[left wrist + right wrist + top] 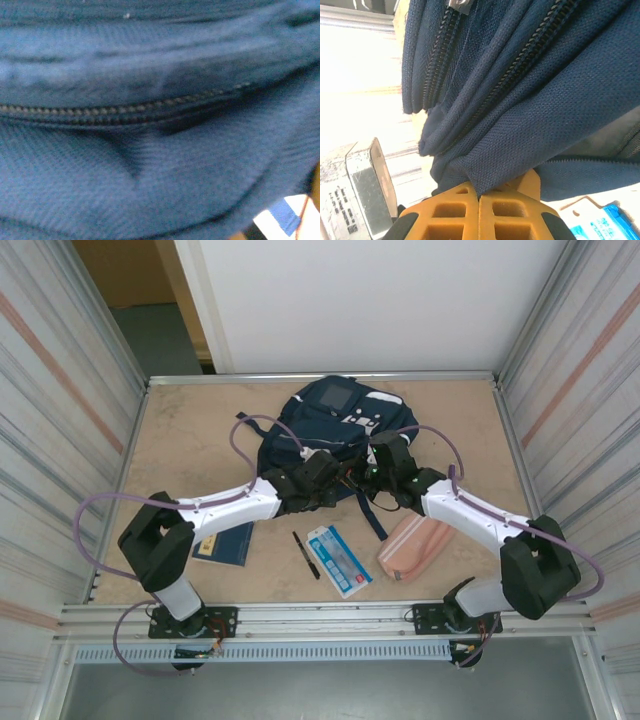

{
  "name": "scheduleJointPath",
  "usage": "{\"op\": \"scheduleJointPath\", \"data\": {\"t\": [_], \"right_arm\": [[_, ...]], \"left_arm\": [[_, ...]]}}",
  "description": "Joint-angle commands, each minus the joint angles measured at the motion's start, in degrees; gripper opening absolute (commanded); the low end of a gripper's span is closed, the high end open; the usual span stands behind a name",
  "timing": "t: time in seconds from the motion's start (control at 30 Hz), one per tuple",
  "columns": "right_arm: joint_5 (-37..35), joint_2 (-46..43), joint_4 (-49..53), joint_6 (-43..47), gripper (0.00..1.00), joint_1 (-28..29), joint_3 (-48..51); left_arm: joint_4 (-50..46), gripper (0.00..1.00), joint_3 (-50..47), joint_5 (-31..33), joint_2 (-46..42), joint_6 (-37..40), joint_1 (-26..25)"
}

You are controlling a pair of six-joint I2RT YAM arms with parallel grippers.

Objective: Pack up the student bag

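Note:
The student bag [335, 415], a navy backpack with white patches, lies at the table's far middle. Both arms reach to its near edge. My right gripper [480, 192] is shut, its orange fingers [450, 212] pinching a fold of the bag's navy cloth [520, 125] below two zip lines; in the top view it [380, 465] sits at the bag's near right. My left gripper [325, 478] presses against the bag's near left. The left wrist view is blurred and very close on navy cloth with a closed zipper [125, 107] and a pinched crease [132, 167]; its fingers are hidden.
On the near table lie a dark blue notebook [225, 542], a black pen [305, 553], a blue and white packet [340, 560] and a pink pencil pouch [418, 545]. A dark strap [372, 515] trails from the bag. Metal walls close in both sides.

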State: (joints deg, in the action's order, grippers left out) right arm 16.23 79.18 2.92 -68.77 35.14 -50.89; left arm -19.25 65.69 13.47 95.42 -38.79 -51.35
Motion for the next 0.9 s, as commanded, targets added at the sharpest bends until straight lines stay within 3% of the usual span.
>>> {"op": "scheduleJointPath", "data": {"t": [0.0,0.17,0.3,0.47,0.53,0.73,0.77,0.83,0.87], "right_arm": [[-0.2,-3.8,-1.2,1.1,0.00,0.1,-1.5],[-1.8,-5.3,1.7,5.8,0.00,-1.7,-0.6],[-3.0,-6.1,4.8,10.7,0.00,-5.2,0.4],[0.8,-6.2,6.6,15.0,0.00,-11.0,1.6],[1.7,-6.5,7.3,16.8,0.00,-12.6,2.2],[5.4,-7.0,8.3,19.8,0.00,-17.2,4.2],[6.7,-7.1,7.9,19.3,0.00,-17.6,4.4],[9.1,-7.3,6.0,17.8,0.00,-17.2,4.9],[10.0,-7.3,5.0,16.8,0.00,-16.6,4.9]], "left_arm": [[1.6,0.00,0.6,2.4,-2.2,5.7,0.0],[4.1,0.00,-0.2,-8.7,-4.8,14.3,0.2],[8.4,0.00,-5.2,-17.2,-8.6,13.8,2.0],[9.4,0.00,-11.7,-18.7,-12.8,11.9,6.5],[9.0,0.00,-12.1,-23.0,-13.3,13.3,8.1],[7.9,0.00,-10.4,-27.0,-11.1,15.5,8.5],[9.3,0.03,-10.1,-29.8,-10.4,14.8,8.5],[12.2,0.31,-9.4,-31.4,-9.0,11.4,6.6],[13.7,0.34,-8.9,-30.2,-8.5,9.5,4.8]]}}
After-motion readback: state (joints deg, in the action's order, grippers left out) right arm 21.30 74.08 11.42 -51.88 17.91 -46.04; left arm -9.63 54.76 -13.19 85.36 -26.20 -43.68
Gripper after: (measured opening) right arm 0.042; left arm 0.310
